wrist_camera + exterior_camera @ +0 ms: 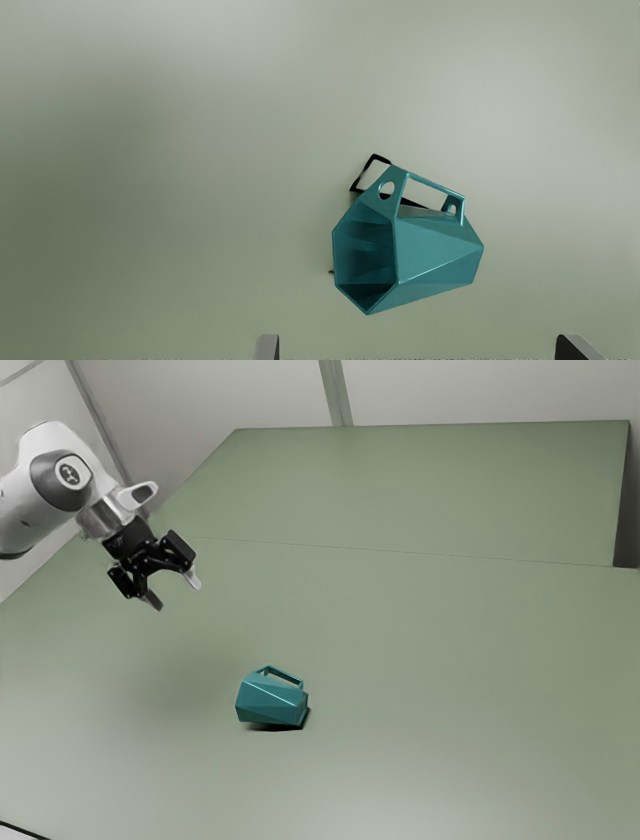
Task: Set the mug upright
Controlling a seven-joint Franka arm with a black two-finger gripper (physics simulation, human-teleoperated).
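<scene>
High over the table, the black gripper hangs at the exterior view's upper left, its fingers wide apart and nothing between them. A teal faceted mug lies on its side on the table, lower than the gripper and farther toward the exterior view's right, its handle uppermost. In the wrist view the mug shows its open mouth and dark inside, with the handle standing off its side. The open gripper has its two fingertips well apart, and the mug is not touching either.
The green tabletop spreads around the mug, with a thin seam line across it. Its far edge and a dark side face show at the exterior view's upper right. A pale wall stands behind.
</scene>
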